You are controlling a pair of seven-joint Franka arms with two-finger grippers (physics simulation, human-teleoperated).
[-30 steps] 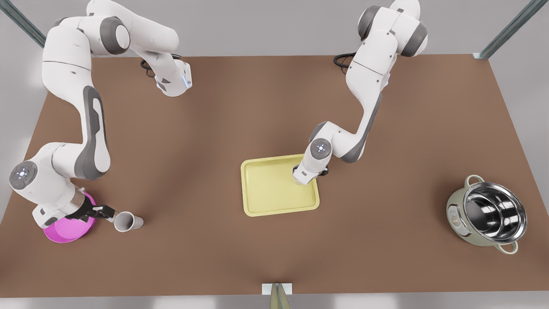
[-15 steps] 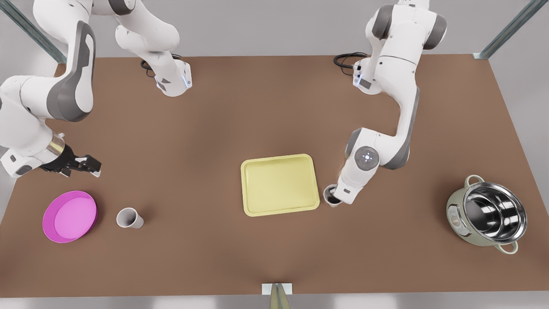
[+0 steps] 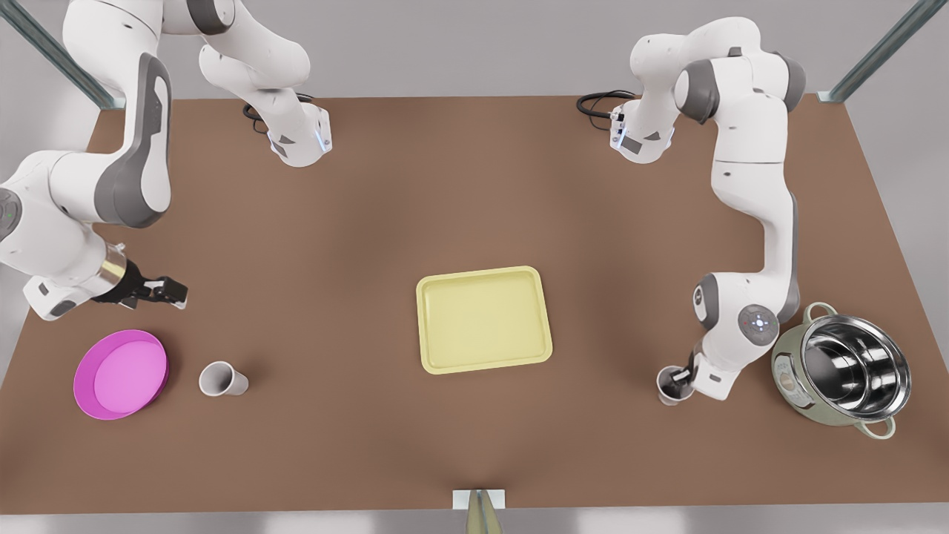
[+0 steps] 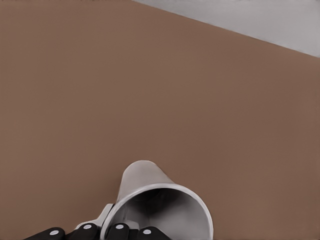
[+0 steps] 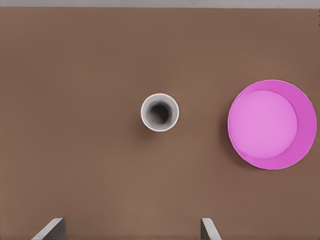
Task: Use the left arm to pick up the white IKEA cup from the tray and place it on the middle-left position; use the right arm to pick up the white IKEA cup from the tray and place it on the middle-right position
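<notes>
The pale yellow tray (image 3: 483,319) lies in the middle of the table. One white cup (image 3: 671,386) (image 4: 160,205) is at the front view's right, near the pot. My left gripper (image 3: 682,380) (image 4: 115,232) is shut on its rim, one finger inside. The other white cup (image 3: 222,379) (image 5: 159,112) stands upright on the table at the front view's left, beside the magenta plate. My right gripper (image 3: 169,291) (image 5: 130,230) hovers open above and behind that cup, apart from it, with nothing between its fingers (image 5: 52,227).
A round magenta plate (image 3: 121,374) (image 5: 271,124) lies near the table's edge at the front view's left. A steel pot (image 3: 845,371) in a pale green shell stands at the front view's right, close to the left arm's wrist.
My left gripper has carried its cup from the tray's corner across to the pot's side. My right gripper let go of the other cup, rose away and has shifted slightly since.
</notes>
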